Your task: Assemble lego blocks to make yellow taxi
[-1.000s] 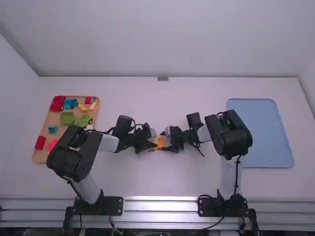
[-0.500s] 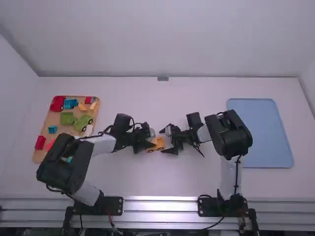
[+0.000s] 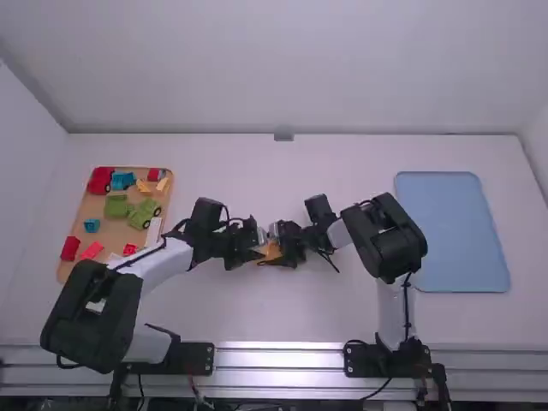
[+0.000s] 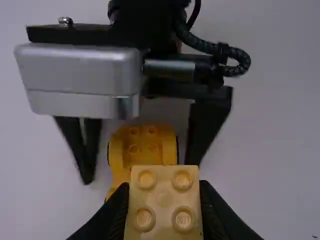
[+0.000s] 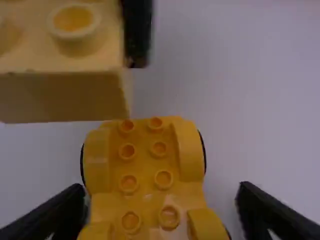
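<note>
The left claw (image 4: 163, 189) is clamped on a pale yellow block (image 4: 164, 220), gripped by its sides with four studs facing up; just beneath and beyond it, on the side toward the right arm, lies the yellow car base (image 5: 145, 165), upright on the tabletop (image 3: 300, 317) between the two arms. That offset looks like what the coming move turns on: the block is raised clear of the base's studs, over or just past the end nearer the left arm, so it would need to go toward the right arm and then straight down. The base's long axis runs roughly from one claw to the other, so the approach is along its length, and a slight sideways shift may also be wanted to bring the block over the paired rows of studs. The right claw (image 5: 161, 195) is spread, its fingers apart on either side of the base at the end nearer the right arm; it seems well placed to brace the base, though pressing down before that grip closes could let the wheels roll. Farther out, past the left claw, the wooden tray (image 3: 79, 224) bears other coloured pieces, and the blue tray (image 3: 462, 231) lies beyond the right arm.
</note>
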`<state>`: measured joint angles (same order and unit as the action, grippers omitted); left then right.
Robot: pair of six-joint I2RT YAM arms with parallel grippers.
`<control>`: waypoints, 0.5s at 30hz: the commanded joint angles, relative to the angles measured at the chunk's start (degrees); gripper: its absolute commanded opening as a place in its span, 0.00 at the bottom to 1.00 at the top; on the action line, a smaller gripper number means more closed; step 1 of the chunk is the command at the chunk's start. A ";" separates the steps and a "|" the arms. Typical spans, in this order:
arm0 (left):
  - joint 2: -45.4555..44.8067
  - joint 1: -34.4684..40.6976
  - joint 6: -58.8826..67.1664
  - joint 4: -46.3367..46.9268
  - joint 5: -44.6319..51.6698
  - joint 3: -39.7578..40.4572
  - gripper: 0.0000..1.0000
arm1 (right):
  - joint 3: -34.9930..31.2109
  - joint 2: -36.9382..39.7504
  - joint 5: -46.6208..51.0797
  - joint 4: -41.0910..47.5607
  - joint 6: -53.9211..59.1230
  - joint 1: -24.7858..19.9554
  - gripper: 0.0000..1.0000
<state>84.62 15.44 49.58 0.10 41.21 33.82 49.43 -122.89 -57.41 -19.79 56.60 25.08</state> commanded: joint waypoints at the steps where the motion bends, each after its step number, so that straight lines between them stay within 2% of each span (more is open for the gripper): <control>1: -0.94 0.31 0.81 -1.16 -0.20 -2.03 0.02 | 0.39 -1.20 0.50 1.14 1.14 -0.44 0.69; 3: -0.94 0.31 0.81 -4.63 -0.20 -3.74 0.02 | 0.42 -1.20 0.44 2.49 1.88 -1.22 0.60; 5: -0.92 0.26 -0.09 -7.52 -0.13 -4.96 0.02 | 0.42 -1.18 0.39 2.14 0.70 -1.60 0.59; 12: 6.10 0.26 -7.58 -24.87 0.02 -6.78 0.06 | 0.37 -0.85 0.37 4.02 -2.40 -3.74 0.64; 15: 9.79 0.26 -7.80 -25.20 0.33 -4.63 0.06 | 0.37 -0.76 0.48 5.20 -2.86 -3.72 0.65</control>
<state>92.05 15.44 43.44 -25.12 40.42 27.70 49.52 -122.89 -58.19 -15.59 55.33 21.30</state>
